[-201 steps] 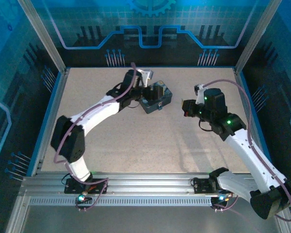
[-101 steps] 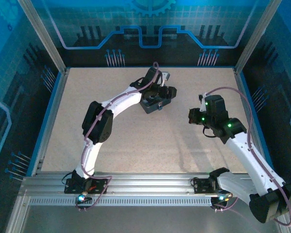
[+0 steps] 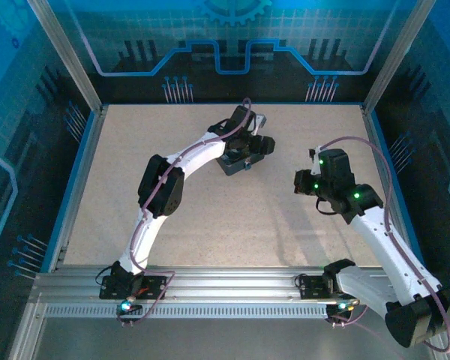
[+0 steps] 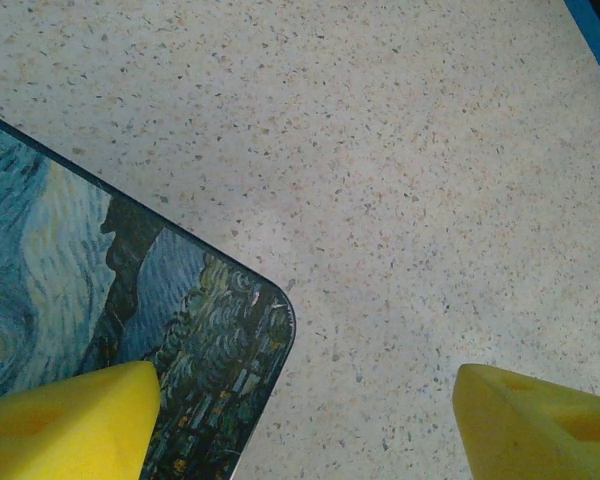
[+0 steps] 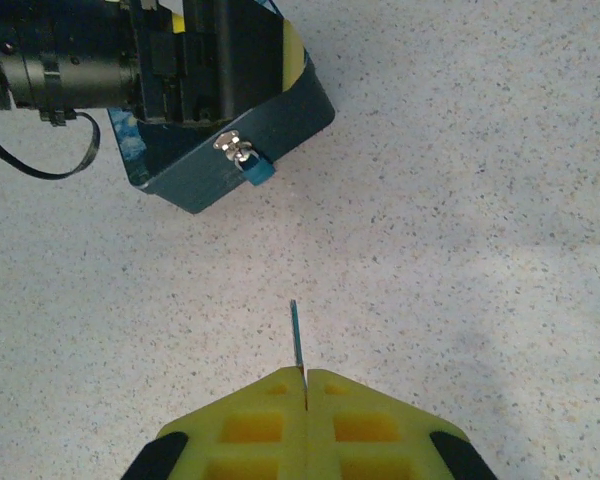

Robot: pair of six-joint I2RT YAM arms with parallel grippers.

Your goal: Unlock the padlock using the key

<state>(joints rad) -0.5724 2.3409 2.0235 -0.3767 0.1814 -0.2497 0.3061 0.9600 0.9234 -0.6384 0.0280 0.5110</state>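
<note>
So the right claw (image 5: 305, 380) is pinching its yellow fingers (image 5: 280, 400) tight together on the key (image 5: 295, 335), with the thin bluish blade sticking straight out past the fingertips. The padlock (image 5: 236, 150) is sitting well ahead of that blade tip and a bit to its left, hanging on the side wall of the starry-print tin (image 5: 290, 125), with bare table (image 5: 460, 200) lying in between. The left claw (image 4: 305, 400) is hanging over that same tin with its jaws spread wide and gripping nothing, one yellow pad over the lid's rounded corner and the other out over the table.
</note>
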